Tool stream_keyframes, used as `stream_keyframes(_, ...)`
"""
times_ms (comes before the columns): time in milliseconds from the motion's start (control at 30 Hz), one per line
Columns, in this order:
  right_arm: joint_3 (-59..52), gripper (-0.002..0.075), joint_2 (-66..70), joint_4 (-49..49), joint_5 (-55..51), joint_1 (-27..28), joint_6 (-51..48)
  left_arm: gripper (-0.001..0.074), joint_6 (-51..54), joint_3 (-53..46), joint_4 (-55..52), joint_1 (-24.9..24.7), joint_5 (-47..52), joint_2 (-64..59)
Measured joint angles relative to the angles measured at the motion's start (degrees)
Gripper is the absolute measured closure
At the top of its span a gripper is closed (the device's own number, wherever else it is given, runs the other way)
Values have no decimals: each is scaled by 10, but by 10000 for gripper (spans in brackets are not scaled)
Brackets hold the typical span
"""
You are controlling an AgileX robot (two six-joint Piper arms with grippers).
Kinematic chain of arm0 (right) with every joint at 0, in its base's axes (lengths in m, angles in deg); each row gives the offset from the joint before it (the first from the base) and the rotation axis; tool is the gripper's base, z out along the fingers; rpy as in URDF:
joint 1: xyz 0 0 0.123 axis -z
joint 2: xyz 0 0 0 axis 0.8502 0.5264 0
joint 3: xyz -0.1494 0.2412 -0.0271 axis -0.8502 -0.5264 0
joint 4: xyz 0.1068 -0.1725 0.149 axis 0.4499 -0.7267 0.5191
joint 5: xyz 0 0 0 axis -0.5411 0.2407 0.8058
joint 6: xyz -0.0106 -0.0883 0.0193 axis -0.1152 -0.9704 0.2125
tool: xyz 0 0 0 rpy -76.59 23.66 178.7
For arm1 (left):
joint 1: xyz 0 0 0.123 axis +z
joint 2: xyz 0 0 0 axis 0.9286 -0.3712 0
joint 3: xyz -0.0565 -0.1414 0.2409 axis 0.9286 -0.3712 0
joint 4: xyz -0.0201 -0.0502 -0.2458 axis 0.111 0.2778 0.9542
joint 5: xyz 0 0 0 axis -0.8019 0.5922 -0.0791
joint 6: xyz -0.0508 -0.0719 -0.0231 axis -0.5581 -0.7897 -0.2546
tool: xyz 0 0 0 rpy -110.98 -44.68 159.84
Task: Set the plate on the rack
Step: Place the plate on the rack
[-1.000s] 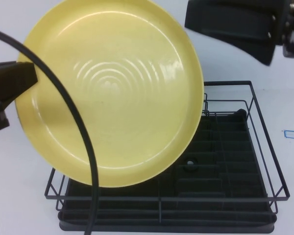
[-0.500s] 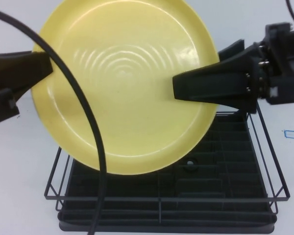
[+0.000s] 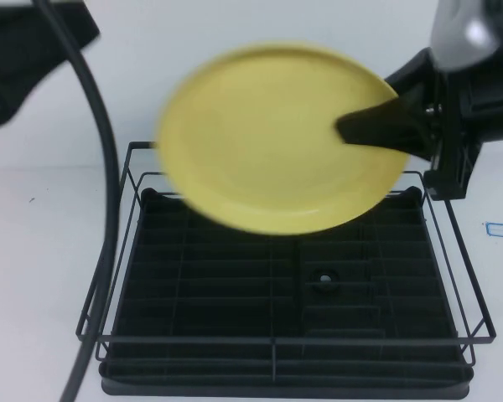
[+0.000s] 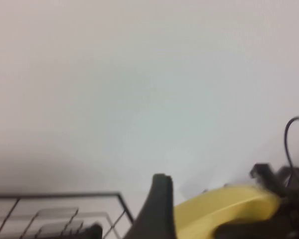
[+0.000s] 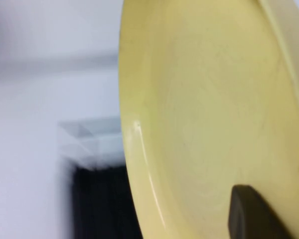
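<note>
The yellow plate (image 3: 268, 142) hangs in the air over the back half of the black wire rack (image 3: 272, 341), tilted and blurred. My right gripper (image 3: 345, 130) is shut on the plate's right rim, with one dark finger (image 5: 249, 211) lying across its face (image 5: 204, 99). My left gripper (image 3: 33, 42) is up at the far left, clear of the plate and open. In the left wrist view one of its fingers (image 4: 159, 209) shows, with the plate (image 4: 214, 214) and a rack corner (image 4: 55, 195) beyond it.
A black cable (image 3: 101, 167) hangs from the left arm down past the rack's left side. A small blue mark (image 3: 500, 228) lies on the white table right of the rack. The rack's ribbed tray (image 3: 218, 276) holds nothing.
The left gripper has let go of the plate and pulled up. The right gripper has closed on the plate and carried it right and back, over the rack.
</note>
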State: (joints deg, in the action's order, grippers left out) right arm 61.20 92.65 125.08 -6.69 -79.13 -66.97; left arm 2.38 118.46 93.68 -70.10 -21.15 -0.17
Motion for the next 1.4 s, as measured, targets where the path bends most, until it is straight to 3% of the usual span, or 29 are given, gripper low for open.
stream_keyframes(133, 0, 613, 12, -144, 59, 0, -1, 59, 45, 0, 32, 0, -13, 0)
stream_keyframes(233, 0, 613, 40, -186, 94, 0, -3, 76, 50, 0, 32, 0, -23, 0)
stream_keyframes(600, 5, 613, 133, -205, 169, 0, -99, 127, 57, 0, 21, 0, -26, 0)
stream_keyframes(1167, 5, 612, 178, -236, 168, -1, -104, 129, 61, 0, 12, 0, -26, 0)
stream_keyframes(1300, 5, 551, 178, -236, 174, -1, -92, 129, 61, 0, 11, 0, -26, 0)
stream_keyframes(1400, 5, 404, 178, -238, 184, -1, -83, 129, 60, 0, 7, 0, -26, 0)
